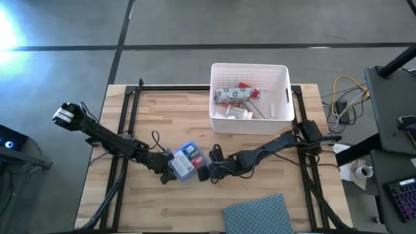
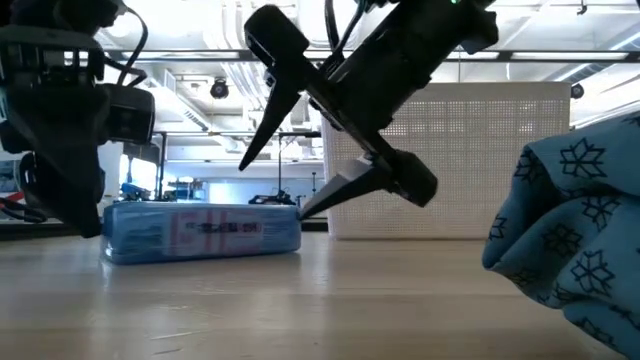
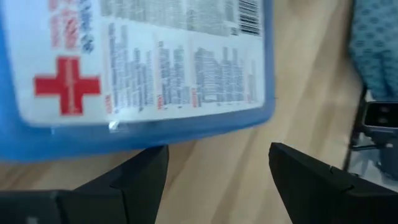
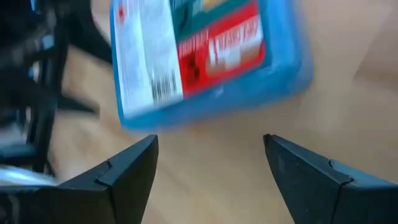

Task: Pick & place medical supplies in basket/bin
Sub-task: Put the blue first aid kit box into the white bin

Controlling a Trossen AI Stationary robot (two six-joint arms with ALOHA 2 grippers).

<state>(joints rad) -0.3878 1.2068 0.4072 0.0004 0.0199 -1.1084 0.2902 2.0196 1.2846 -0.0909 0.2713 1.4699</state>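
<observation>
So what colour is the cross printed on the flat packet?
Red, on the blue-edged packet; the left wrist view shows it best.

The wooden table (image 1: 162,208), built of light butcher-block planks, is carrying three things directly on its surface. The white bin (image 1: 218,123) is sitting at the far edge, right of centre, with supplies lying inside it. The blue-and-red flat packet (image 1: 186,160) is lying flat near the table's middle, well apart from the bin and on the near side of it; in the low view its long blue edge (image 2: 205,233) is resting on the planks. The blue-grey dotted cloth (image 1: 258,215) is lying crumpled at the near edge, right of centre, apart from the packet.
</observation>
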